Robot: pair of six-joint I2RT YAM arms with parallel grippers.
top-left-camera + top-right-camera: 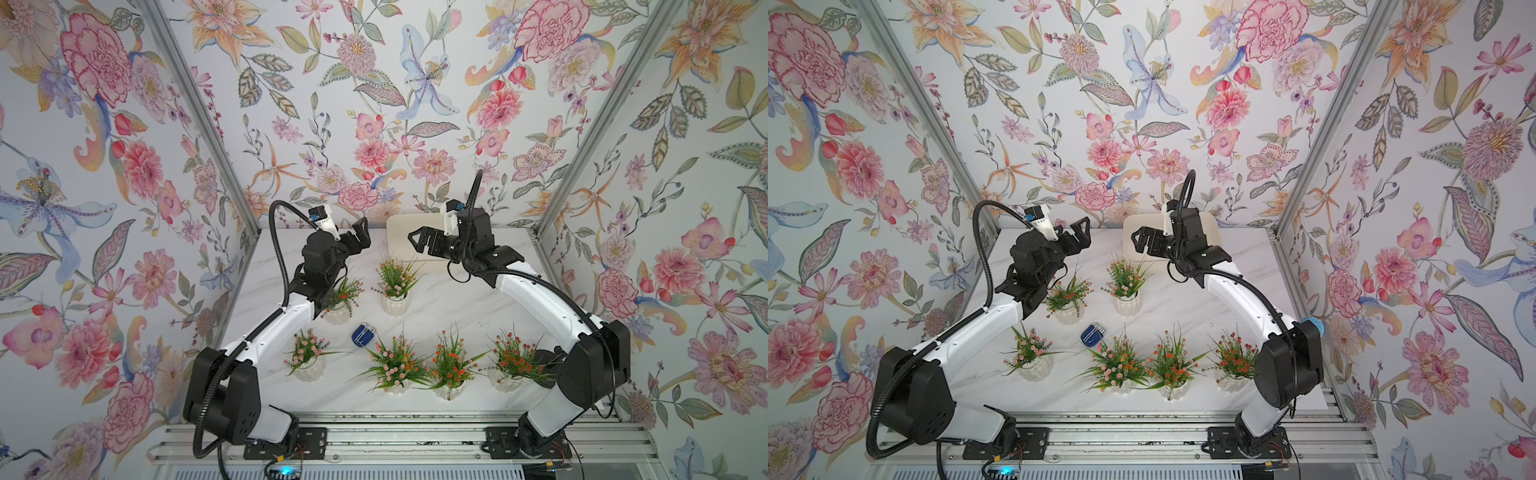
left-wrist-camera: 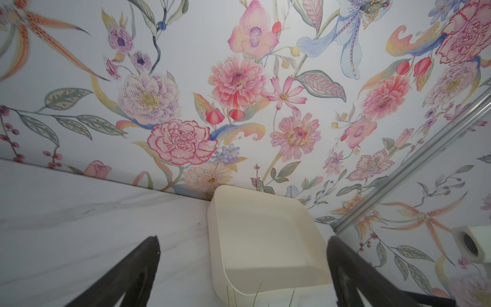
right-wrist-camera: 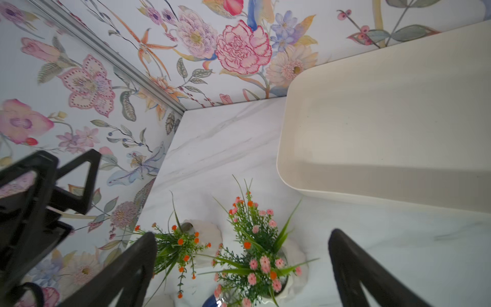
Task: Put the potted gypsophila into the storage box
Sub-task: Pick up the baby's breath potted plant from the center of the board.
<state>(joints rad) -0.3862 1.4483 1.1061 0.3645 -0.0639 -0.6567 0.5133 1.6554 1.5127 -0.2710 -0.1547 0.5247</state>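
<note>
Several potted gypsophila stand on the marble table in both top views. Two are at mid-table (image 1: pixel 395 282) (image 1: pixel 341 297) and the others form a front row (image 1: pixel 307 353) (image 1: pixel 395 365) (image 1: pixel 451 368) (image 1: pixel 513 361). The cream storage box (image 1: pixel 399 226) (image 1: pixel 1210 232) lies empty against the back wall. My left gripper (image 1: pixel 361 237) (image 2: pixel 243 239) hovers open, pointing at the box, whose rim (image 2: pixel 212 226) is seen in the left wrist view. My right gripper (image 1: pixel 412 243) (image 3: pixel 243 234) is open above the box's front-left corner. Below it are two pots (image 3: pixel 263 260) (image 3: pixel 183 244).
A small dark-blue and white gadget (image 1: pixel 364 336) (image 1: pixel 1093 335) lies between the pot rows. Floral wallpaper walls with metal corner posts (image 1: pixel 195 116) enclose the table on three sides. The left arm's wrist overhangs the mid-left pot. The right arm's elbow (image 1: pixel 590 365) stands beside the rightmost front pot.
</note>
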